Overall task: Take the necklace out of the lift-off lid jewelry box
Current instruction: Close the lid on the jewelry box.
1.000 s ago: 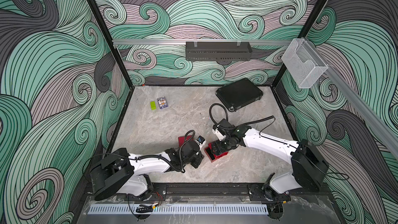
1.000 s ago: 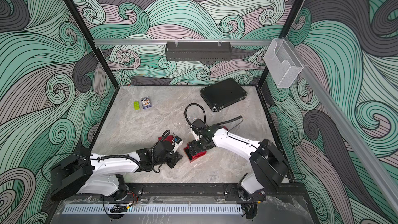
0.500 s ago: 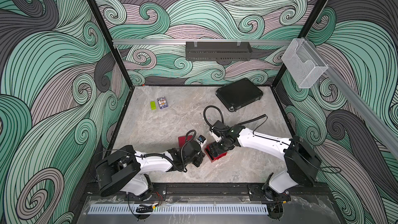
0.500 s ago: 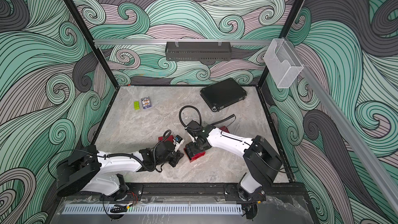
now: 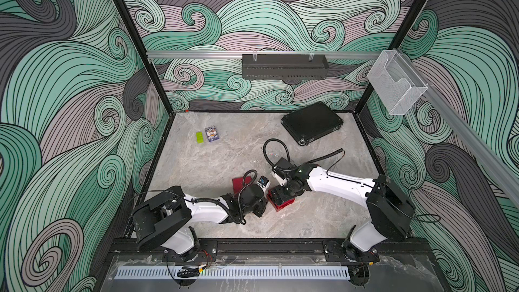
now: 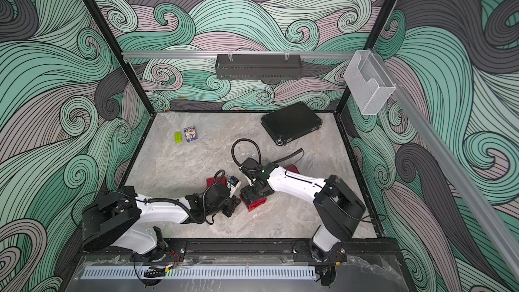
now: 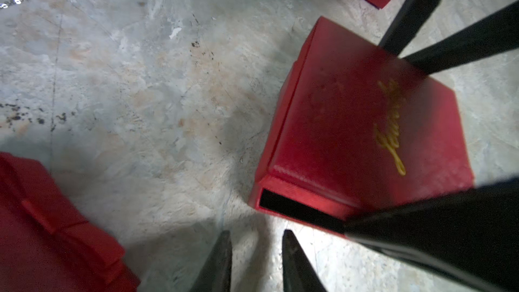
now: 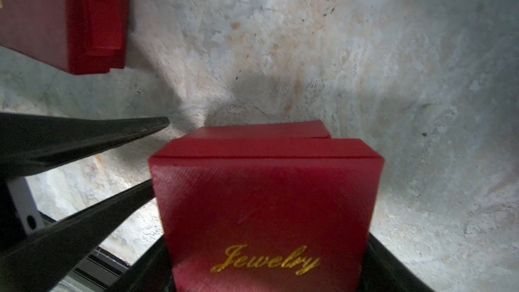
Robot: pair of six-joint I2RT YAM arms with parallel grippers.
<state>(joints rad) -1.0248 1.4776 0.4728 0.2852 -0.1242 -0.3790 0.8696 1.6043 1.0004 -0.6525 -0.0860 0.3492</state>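
Right claw [image 5: 280, 194], now nearer over the jewelry box [image 5: 284, 207], pinches its lid [image 7: 365, 125] ajar; left claw [image 7: 256, 233] beside it, slightly spread and empty, can soon reach inside.

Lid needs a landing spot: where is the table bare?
Bare: the back marble between the small blue printed box and the flat black case; also front right, between the right arm and the front rail. Crowded: front centre, around the red jewelry box, the left arm and a second red box.

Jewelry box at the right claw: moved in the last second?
No. The jewelry box keeps its spot against the black case in a top view.
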